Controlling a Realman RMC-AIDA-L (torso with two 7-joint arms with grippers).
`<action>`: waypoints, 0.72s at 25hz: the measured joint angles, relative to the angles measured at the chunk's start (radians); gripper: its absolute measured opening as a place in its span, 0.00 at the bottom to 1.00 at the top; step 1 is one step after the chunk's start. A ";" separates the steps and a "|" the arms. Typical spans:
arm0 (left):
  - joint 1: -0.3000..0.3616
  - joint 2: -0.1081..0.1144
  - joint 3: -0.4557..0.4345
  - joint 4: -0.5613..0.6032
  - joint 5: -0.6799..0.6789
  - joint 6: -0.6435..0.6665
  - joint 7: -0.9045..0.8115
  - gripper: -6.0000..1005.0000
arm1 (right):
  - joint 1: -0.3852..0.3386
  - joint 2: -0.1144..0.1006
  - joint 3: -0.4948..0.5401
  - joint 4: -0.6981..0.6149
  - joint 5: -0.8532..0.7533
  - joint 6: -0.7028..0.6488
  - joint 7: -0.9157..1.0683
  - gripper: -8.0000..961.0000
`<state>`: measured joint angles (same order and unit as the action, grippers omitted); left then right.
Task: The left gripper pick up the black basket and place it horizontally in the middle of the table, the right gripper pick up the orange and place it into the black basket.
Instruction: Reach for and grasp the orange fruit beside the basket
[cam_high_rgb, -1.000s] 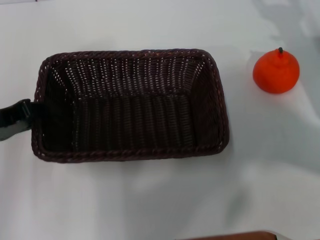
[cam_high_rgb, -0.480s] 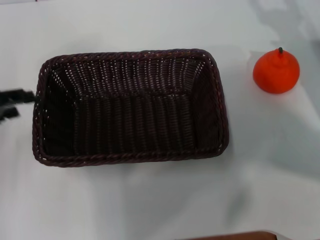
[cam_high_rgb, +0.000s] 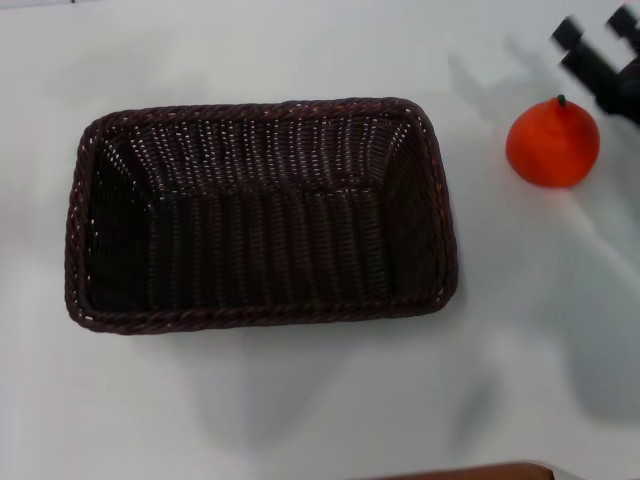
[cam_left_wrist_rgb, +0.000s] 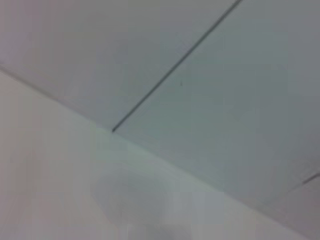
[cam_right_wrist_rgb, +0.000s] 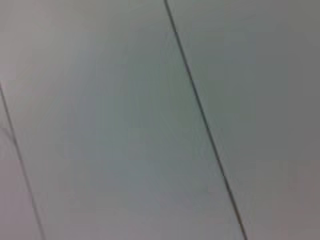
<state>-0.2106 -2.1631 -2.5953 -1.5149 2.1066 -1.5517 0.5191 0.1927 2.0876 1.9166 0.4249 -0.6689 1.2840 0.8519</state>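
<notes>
The black basket (cam_high_rgb: 260, 212) lies lengthwise across the middle of the white table (cam_high_rgb: 300, 400), open side up and empty. The orange (cam_high_rgb: 552, 141) stands on the table to the right of the basket, apart from it. My right gripper (cam_high_rgb: 597, 30) is at the far right corner of the head view, just beyond and above the orange; its two dark fingers (cam_high_rgb: 571, 33) stand apart and hold nothing. My left gripper is out of view. Both wrist views show only pale flat surfaces with thin dark seams.
A brown edge (cam_high_rgb: 470, 472) shows at the table's near side. White tabletop surrounds the basket on all sides.
My left gripper, at the basket's left end a second ago, has pulled away to the left and out of view. My right gripper has come into view at the far right near the orange.
</notes>
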 joint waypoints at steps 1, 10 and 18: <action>-0.009 0.000 -0.017 0.016 -0.005 0.001 0.015 0.63 | -0.008 0.001 -0.010 -0.001 -0.009 -0.004 0.003 0.87; -0.062 0.006 -0.067 0.129 -0.021 0.022 0.117 0.62 | -0.034 0.006 -0.010 -0.075 -0.010 -0.016 -0.002 0.87; -0.076 0.010 -0.067 0.178 -0.034 0.028 0.140 0.62 | -0.018 0.005 0.015 -0.122 -0.007 -0.070 -0.009 0.86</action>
<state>-0.2865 -2.1531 -2.6621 -1.3369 2.0722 -1.5236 0.6596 0.1744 2.0930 1.9313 0.3026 -0.6764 1.2138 0.8433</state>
